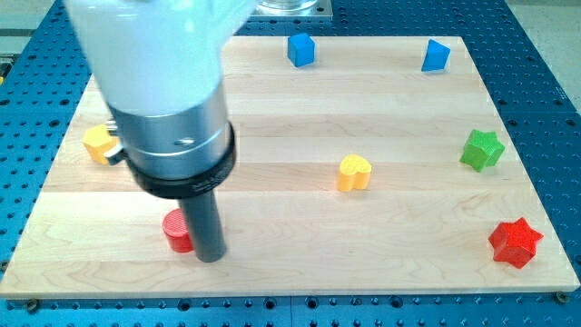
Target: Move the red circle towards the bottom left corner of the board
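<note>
The red circle (175, 231) is a short red cylinder near the view's bottom left of the wooden board (300, 191). It is partly hidden behind the dark rod. My tip (211, 258) rests on the board just to the right of the red circle, touching or almost touching its right side. The arm's white and grey body (168, 100) fills the view's upper left above the rod.
A yellow block (99, 143) sits at the left, partly hidden by the arm. A yellow heart (354, 173) is mid-board. A blue cube (300, 49) and a blue block (436, 55) are at the top. A green star (481, 150) and a red star (515, 242) are at the right.
</note>
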`<state>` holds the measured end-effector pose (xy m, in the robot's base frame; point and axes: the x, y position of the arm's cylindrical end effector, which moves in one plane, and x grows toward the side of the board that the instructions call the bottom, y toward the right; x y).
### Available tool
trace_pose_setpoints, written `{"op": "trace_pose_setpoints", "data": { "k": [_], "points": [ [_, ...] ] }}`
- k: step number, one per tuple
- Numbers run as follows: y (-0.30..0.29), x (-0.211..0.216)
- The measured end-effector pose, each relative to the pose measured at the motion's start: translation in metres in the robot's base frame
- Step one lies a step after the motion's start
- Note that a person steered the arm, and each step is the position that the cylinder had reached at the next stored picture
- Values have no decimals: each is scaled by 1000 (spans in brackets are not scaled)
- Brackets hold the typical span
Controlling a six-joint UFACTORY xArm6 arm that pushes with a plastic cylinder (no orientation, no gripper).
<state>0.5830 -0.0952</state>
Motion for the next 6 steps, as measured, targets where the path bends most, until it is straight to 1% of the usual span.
{"op": "trace_pose_setpoints", "data": {
  "k": [1,2,3,5,6],
  "points": [
    [6,-10],
    [29,-20],
    [12,-23],
    [-89,-23],
    [-75,-25]
  ]
}}
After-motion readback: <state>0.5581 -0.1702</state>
